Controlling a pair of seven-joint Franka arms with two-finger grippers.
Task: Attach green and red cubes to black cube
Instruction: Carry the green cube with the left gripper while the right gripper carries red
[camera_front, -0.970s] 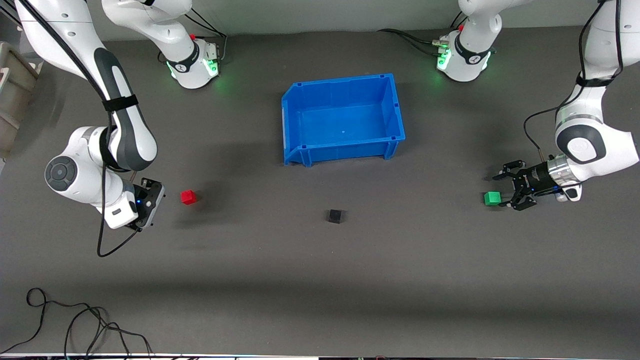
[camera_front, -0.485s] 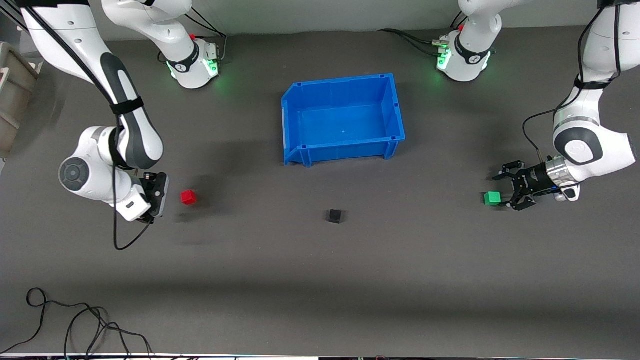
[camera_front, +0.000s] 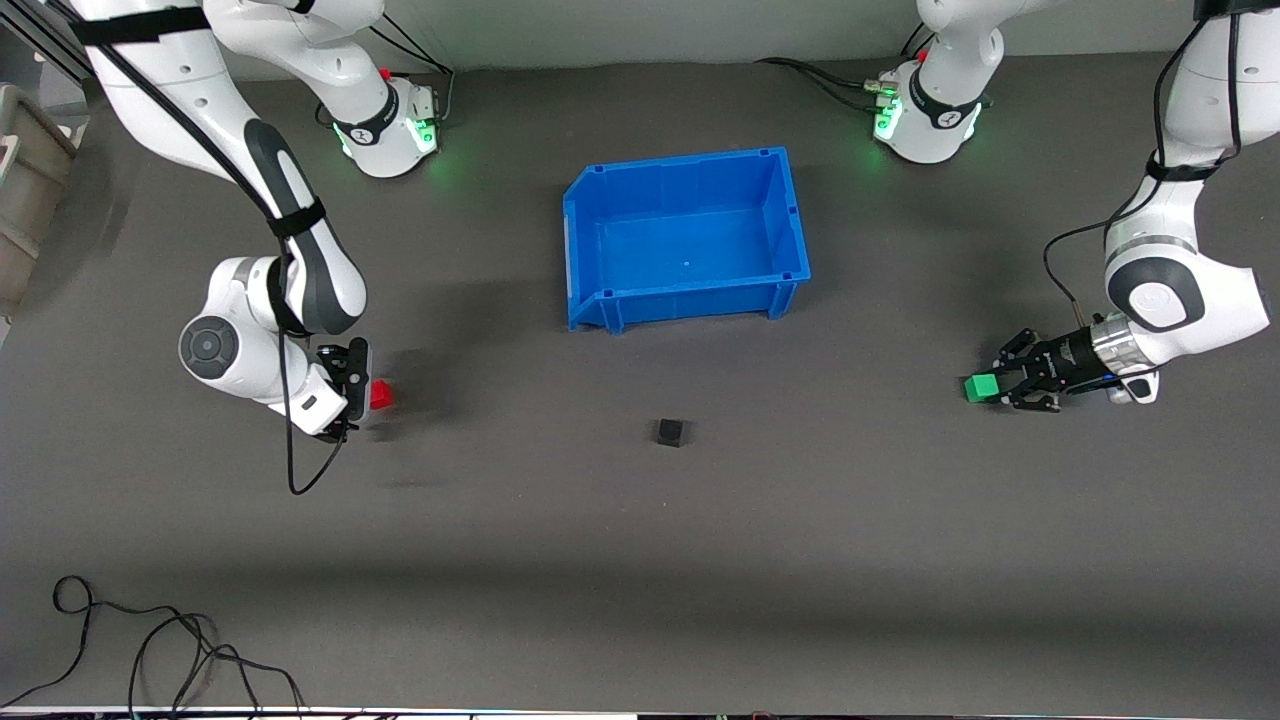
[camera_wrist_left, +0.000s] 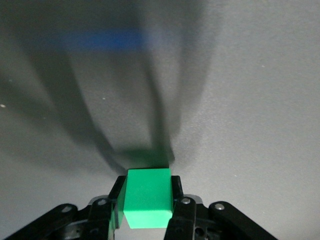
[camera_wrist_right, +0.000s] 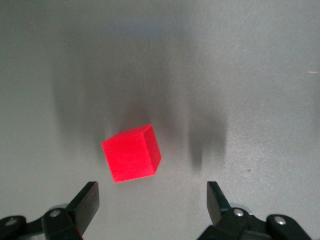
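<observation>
The green cube (camera_front: 981, 388) sits between the fingers of my left gripper (camera_front: 992, 388), low at the table near the left arm's end. In the left wrist view both fingers press the sides of the green cube (camera_wrist_left: 147, 197), so my left gripper (camera_wrist_left: 147, 194) is shut on it. The red cube (camera_front: 382, 394) lies on the table toward the right arm's end. My right gripper (camera_front: 352, 388) is right beside it, open and empty. In the right wrist view the red cube (camera_wrist_right: 131, 153) lies just ahead of my open right gripper (camera_wrist_right: 152, 199), not between the fingers. The black cube (camera_front: 670, 432) lies alone mid-table.
An empty blue bin (camera_front: 680, 165) stands farther from the front camera than the black cube. A loose black cable (camera_front: 150, 645) lies by the table's front edge at the right arm's end. A beige box (camera_front: 25, 180) stands off the table's end there.
My left gripper has closed on the green cube. My right arm has swung in toward the red cube and its gripper is now right beside it.
</observation>
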